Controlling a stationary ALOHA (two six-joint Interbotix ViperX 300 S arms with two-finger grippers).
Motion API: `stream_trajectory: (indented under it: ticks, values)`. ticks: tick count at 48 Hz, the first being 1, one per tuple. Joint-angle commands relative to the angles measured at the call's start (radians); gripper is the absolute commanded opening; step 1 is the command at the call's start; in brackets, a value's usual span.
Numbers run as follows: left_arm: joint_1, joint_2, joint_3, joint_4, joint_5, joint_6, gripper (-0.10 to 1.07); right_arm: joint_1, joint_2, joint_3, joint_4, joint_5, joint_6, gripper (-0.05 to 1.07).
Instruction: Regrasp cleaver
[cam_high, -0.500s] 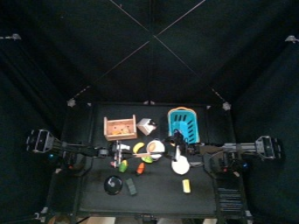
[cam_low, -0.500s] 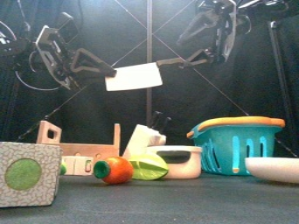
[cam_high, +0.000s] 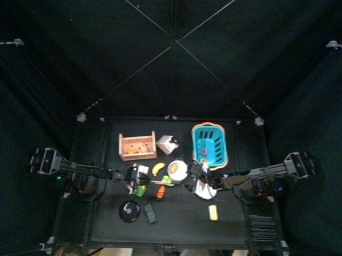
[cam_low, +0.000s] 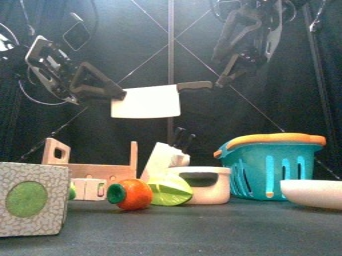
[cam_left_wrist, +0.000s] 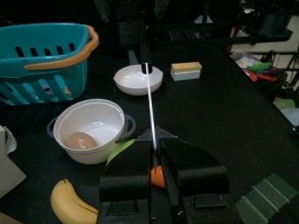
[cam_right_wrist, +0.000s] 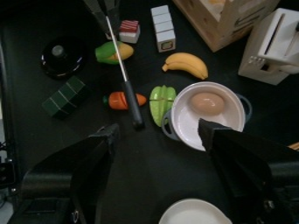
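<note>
The cleaver (cam_low: 147, 103), a whitish flat blade with a dark handle pointing right, hangs level in the air above the toy foods. My left gripper (cam_low: 112, 92) is shut on the blade's left end. In the left wrist view the cleaver (cam_left_wrist: 149, 105) shows edge-on as a thin line rising from between the closed jaws of that gripper (cam_left_wrist: 152, 159). My right gripper (cam_low: 227, 68) hangs just beyond the handle's tip, apart from it. In its own wrist view the right gripper (cam_right_wrist: 160, 131) stands wide open and holds nothing.
Below stand a blue basket (cam_low: 274, 160), a white pot (cam_left_wrist: 93, 131) with an egg in it, a white bowl (cam_left_wrist: 138, 79), a yellow block (cam_left_wrist: 186, 70), a wooden crate (cam_low: 80, 165) and a grey cube (cam_low: 34, 200). A banana (cam_left_wrist: 70, 201) lies near the pot.
The cleaver has swung from tilted to level and sits slightly lower and further left. The right gripper has drawn back from the handle.
</note>
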Motion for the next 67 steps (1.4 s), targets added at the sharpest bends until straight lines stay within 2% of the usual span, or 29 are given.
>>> stream_trajectory:
  ticks: [1,6,12,21,25,30,36,41,58,67]
  values:
    - [-0.008,-0.005,-0.018,0.006,0.003,-0.003,0.45,0.002,0.002,-0.060,0.051,0.058,-0.025,1.00]
    - [-0.008,-0.003,-0.018,0.006,0.008,-0.003,0.45,-0.005,0.011,-0.092,0.146,0.118,-0.106,1.00]
    - [-0.008,-0.003,-0.018,0.005,0.011,-0.003,0.45,-0.029,0.031,-0.141,0.336,0.189,-0.264,1.00]
    - [-0.008,-0.003,-0.015,0.006,0.011,-0.003,0.45,-0.086,0.055,-0.164,0.512,0.173,-0.471,1.00]
    - [-0.008,-0.003,-0.014,0.006,0.011,-0.003,0.45,-0.097,0.067,-0.158,0.518,0.137,-0.538,1.00]
    - [-0.008,-0.003,-0.009,0.005,0.011,-0.003,0.45,-0.095,0.081,-0.126,0.499,0.038,-0.600,1.00]
    - [-0.008,-0.003,-0.008,0.006,0.011,-0.003,0.45,-0.092,0.081,-0.078,0.468,-0.086,-0.607,1.00]
    - [-0.008,-0.005,-0.009,0.005,0.009,-0.003,0.45,-0.092,0.083,-0.054,0.463,-0.143,-0.607,1.00]
    - [-0.008,-0.003,-0.011,0.005,0.011,0.000,0.45,-0.094,0.147,-0.071,0.466,-0.178,-0.603,0.99]
    - [-0.008,0.003,-0.011,0.006,0.011,0.000,0.45,-0.095,0.172,-0.086,0.468,-0.173,-0.607,0.89]
